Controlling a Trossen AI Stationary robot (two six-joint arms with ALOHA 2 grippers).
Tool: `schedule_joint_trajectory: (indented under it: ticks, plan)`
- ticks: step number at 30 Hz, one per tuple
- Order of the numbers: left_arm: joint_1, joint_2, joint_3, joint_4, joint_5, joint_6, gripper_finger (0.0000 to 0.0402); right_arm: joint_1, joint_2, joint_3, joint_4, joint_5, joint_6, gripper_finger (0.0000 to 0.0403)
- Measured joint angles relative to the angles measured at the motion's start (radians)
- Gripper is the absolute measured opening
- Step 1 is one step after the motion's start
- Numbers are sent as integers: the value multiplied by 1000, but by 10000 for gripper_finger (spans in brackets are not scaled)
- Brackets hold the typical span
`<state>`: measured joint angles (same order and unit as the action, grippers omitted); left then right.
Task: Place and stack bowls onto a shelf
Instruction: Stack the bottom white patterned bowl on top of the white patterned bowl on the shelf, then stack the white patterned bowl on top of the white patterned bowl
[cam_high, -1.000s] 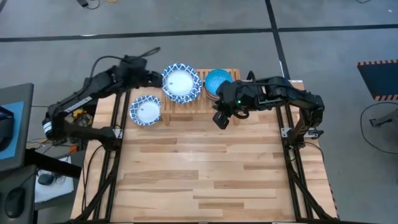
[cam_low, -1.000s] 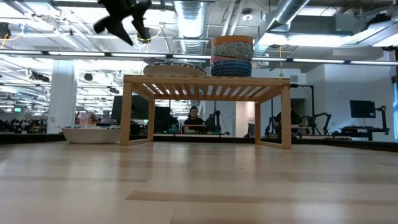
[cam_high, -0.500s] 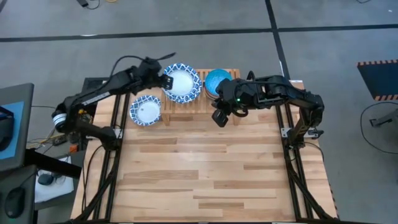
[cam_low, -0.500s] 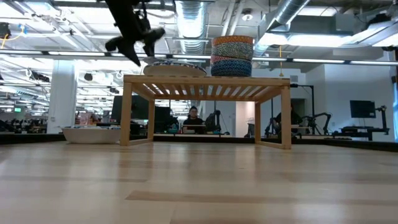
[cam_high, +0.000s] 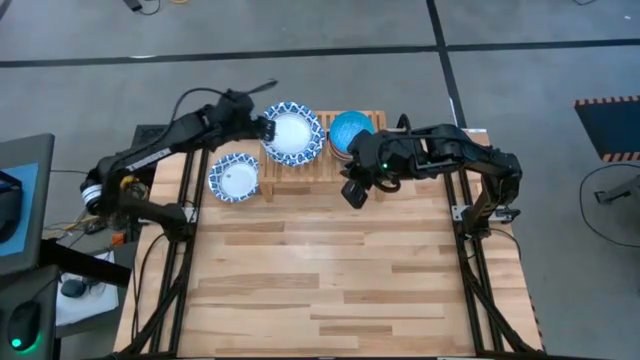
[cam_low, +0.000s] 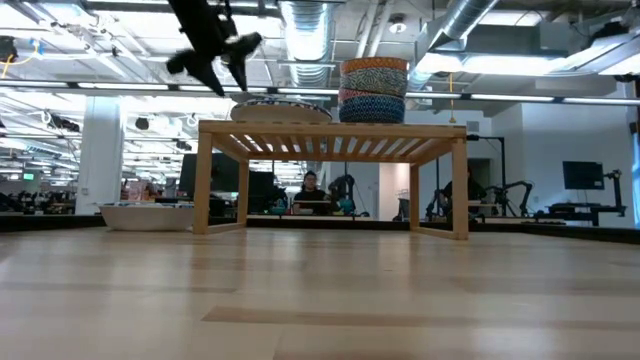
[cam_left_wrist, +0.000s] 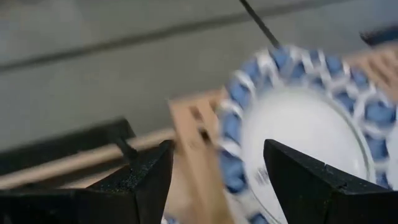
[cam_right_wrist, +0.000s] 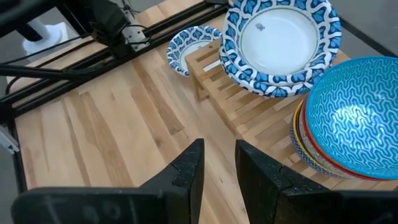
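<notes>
The left gripper (cam_high: 262, 126) hovers with fingers spread wide and empty at the left rim of the wide blue-and-white dish (cam_high: 291, 132) lying on the shelf (cam_high: 300, 176). The right gripper (cam_high: 354, 192), narrowly parted and empty, hangs just in front of the shelf. A stack of bowls (cam_high: 350, 133), bright blue on top, sits beside the dish. 1 smaller patterned dish (cam_high: 234, 177) rests on the surface (cam_high: 320, 280).
</notes>
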<state>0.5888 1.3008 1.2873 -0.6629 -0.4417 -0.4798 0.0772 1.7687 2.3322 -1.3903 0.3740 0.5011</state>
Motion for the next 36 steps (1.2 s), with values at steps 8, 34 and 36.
schedule_joint_trajectory:
  ticks: [8,34,36]
  plan:
    - [24,-41,14,-7,-156,61,235,-2,0,0,0,1,0,116]
    - [36,-97,13,-182,-23,174,235,8,0,0,-2,2,12,116]
    - [30,-135,12,-275,39,282,235,-2,0,0,-2,2,-1,116]
